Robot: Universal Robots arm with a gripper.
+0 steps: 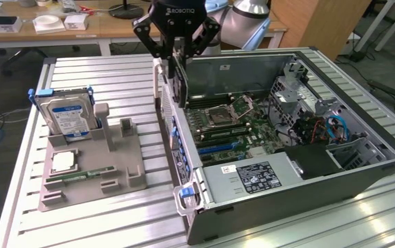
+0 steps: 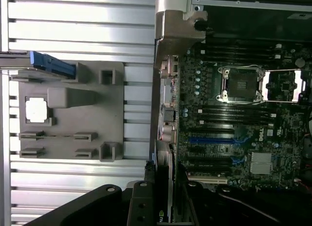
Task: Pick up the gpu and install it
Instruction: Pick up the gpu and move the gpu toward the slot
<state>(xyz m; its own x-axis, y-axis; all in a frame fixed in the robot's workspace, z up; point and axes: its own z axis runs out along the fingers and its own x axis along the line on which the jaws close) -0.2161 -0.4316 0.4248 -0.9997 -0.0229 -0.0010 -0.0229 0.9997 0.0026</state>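
The gpu (image 1: pixel 177 82), a thin dark card, hangs edge-down from my gripper (image 1: pixel 178 49), which is shut on its upper part. It sits above the rear wall of the open computer case (image 1: pixel 363 170), by the exterior view's left side of the motherboard (image 1: pixel 232 124). In the wrist view the gpu (image 2: pixel 165 167) appears edge-on between my dark fingers (image 2: pixel 141 206), over the case wall and beside the expansion slots. The blue slot (image 2: pixel 212 138) lies just inside the case, apart from the card.
A grey holder (image 1: pixel 115 170) on the slatted table (image 1: pixel 101 72) carries a blue-labelled hard drive (image 1: pixel 66 116), a processor chip (image 1: pixel 63 161) and a green memory stick (image 1: pixel 80 176). The power supply (image 1: pixel 253 178) fills the case's near corner. Desks stand behind.
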